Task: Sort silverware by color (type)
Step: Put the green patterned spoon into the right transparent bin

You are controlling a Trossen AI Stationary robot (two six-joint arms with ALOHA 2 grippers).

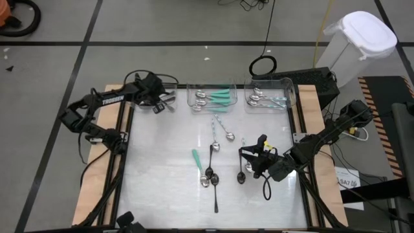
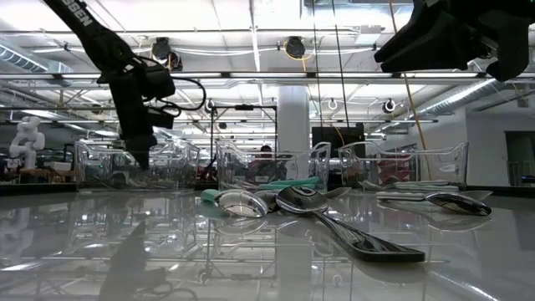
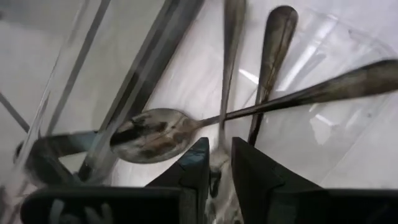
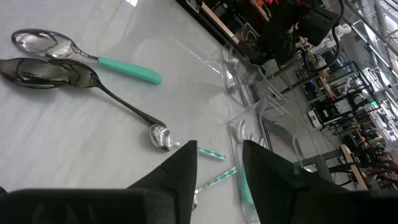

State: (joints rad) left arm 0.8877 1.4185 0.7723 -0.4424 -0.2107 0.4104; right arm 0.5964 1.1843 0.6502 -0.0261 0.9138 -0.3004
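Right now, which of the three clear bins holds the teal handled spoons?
The middle bin of the row: its spoons have solid teal handles. The right bin holds pale-handled spoons, and the left bin, under the left pincer, holds dark ones.

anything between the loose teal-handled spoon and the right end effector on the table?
Yes, in the high view: dark spoons lie between the teal-handled spoon and the right end effector.

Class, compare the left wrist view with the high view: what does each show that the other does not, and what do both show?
Left wrist only: dark spoons lying crossed in a clear bin, just past the left gripper.
High only: the right gripper over the table and loose spoons.
Both: the left gripper at the far-left bin.
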